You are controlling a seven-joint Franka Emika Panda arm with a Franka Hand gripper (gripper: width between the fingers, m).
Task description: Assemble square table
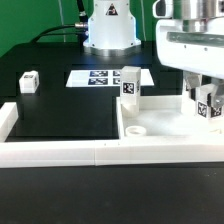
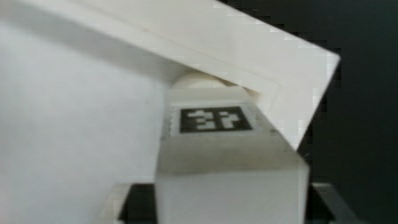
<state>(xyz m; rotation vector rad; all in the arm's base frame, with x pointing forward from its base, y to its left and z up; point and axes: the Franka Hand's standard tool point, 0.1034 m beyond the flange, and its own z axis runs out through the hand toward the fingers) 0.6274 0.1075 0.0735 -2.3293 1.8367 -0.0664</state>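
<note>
1. The white square table top (image 1: 165, 128) lies tray-like on the black worktop (image 1: 70, 115), its raised rim facing up. It is the thing to place everything else by.
2. Inside the tray, near its front corner on the exterior view's left, one round socket (image 1: 135, 130) shows, with nothing in it.
3. A standing leg (image 1: 130, 84) is upright at the tray's back corner on the exterior view's left, tag facing the camera. Whether it sits in a socket I cannot tell.
4. The hand (image 1: 205, 102) is down over the tray's far side on the exterior view's right, clenched around a held leg (image 1: 209, 112). The tagged block sits between its fingers (image 2: 135, 205).
5. From the wrist, the held leg's (image 2: 217, 150) rounded end is tucked into a corner of the table top (image 2: 80, 110), right under the rim — touching or just short, I can't say.
6. A loose leg (image 1: 28, 80) lies well away from the table top, out towards the exterior view's left.
7. The marker board (image 1: 103, 77) lies flat behind the table top, and the white border wall (image 1: 60, 152) runs along just in front of it.
</note>
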